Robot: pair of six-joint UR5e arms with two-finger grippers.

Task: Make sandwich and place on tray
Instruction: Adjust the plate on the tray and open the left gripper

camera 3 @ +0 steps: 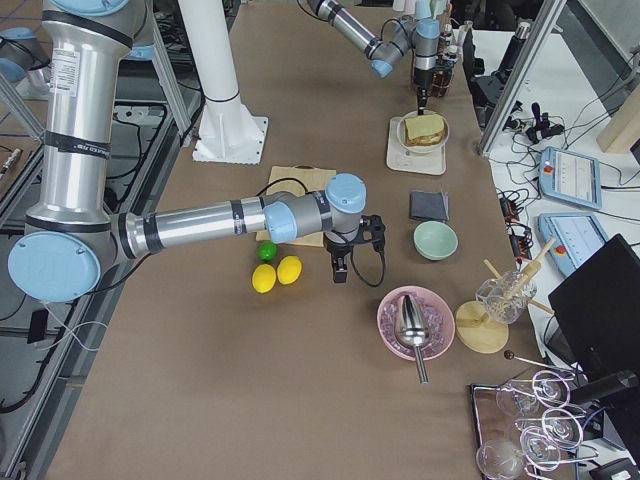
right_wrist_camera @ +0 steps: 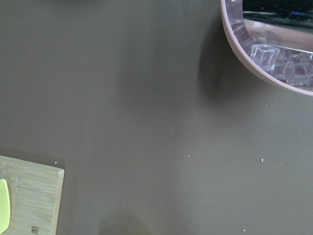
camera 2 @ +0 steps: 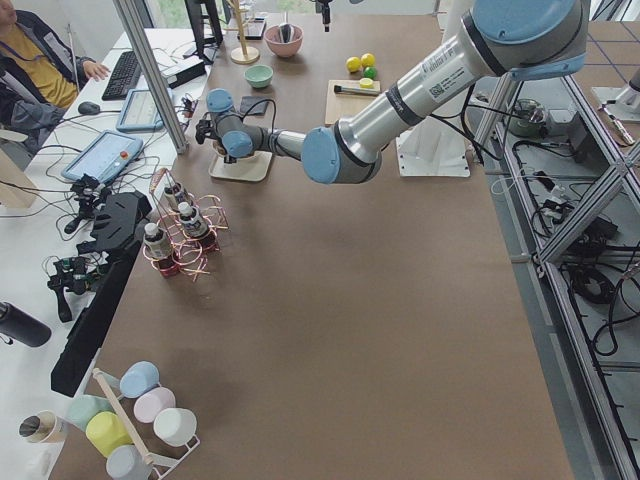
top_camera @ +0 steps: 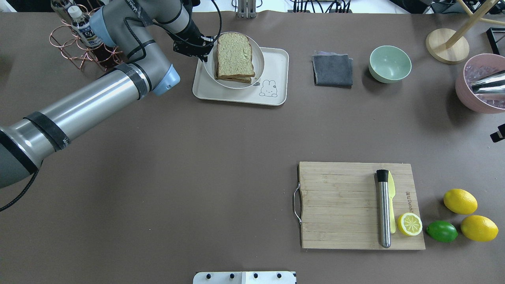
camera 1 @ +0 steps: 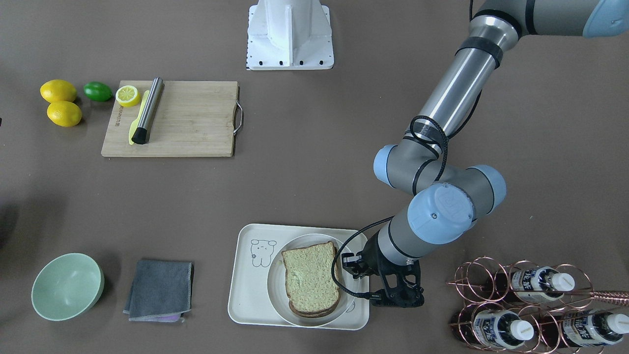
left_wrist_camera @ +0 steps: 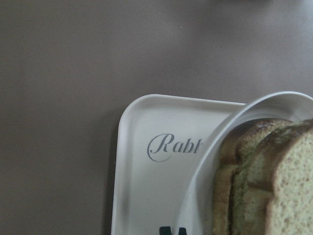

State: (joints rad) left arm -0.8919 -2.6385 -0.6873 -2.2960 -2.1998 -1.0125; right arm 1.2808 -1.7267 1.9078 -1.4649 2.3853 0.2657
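Note:
The sandwich (camera 1: 310, 278), two tan bread slices with dark crust, lies on a round white plate (camera 1: 275, 295). No egg shows between the slices. The plate is over the cream-white tray (camera 1: 250, 295) with its bear drawing. I cannot tell whether the plate rests on the tray or hangs just above it. My left gripper (camera 1: 350, 265) is shut on the plate's rim, on the side by the bottle rack. In the left wrist view the sandwich (left_wrist_camera: 264, 186) and plate rim (left_wrist_camera: 215, 147) cover part of the "Rabbit" script on the tray (left_wrist_camera: 146, 196). My right gripper (camera 3: 340, 268) hangs off to the side; I cannot tell its state.
A copper bottle rack (camera 1: 530, 305) stands close to my left wrist. A grey cloth (top_camera: 333, 70) and a green bowl (top_camera: 389, 64) lie beyond the tray. A wooden cutting board (top_camera: 339, 205) carries a steel rod, a yellow knife and a lemon half. A pink bowl of ice (top_camera: 479, 85) sits far right.

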